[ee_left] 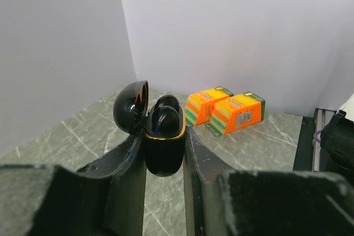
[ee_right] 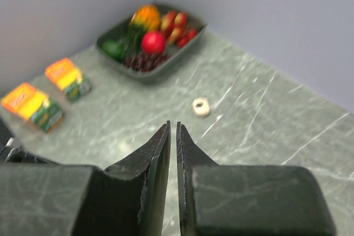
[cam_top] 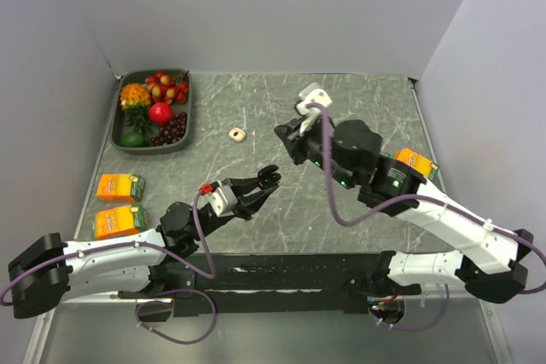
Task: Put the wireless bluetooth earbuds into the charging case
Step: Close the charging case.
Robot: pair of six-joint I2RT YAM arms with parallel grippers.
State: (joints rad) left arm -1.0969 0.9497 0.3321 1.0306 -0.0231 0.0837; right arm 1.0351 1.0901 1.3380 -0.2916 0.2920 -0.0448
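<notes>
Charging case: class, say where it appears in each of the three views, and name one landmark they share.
Top external: the charging case is at centre, in the left gripper's tips.
Left wrist: centre, lid open, clamped between the fingers.
Right wrist: not in it.
Landmark: the grey veined table, in all three.

The charging case (ee_left: 164, 150) is glossy black with a thin gold line round its rim, and the earbuds (ee_left: 165, 120) in it are glossy black too. The left gripper (cam_top: 268, 179) and right gripper (ee_right: 172, 126) are matt black, on arms (cam_top: 111, 257) of white and black with purple cables (cam_top: 329, 185). The table (cam_top: 358, 100) is grey-green marble with pale veins. The walls (cam_top: 273, 6) are pale lavender-grey. At the left of the top view lie two orange cartons (cam_top: 119, 187) with green and yellow bands. The tray (cam_top: 149, 149) at upper left is dark green; in it are a red fruit (cam_top: 160, 112), dark purple grapes (cam_top: 169, 130), and orange-yellow and green pieces. The ring (cam_top: 237, 134) is beige.
</notes>
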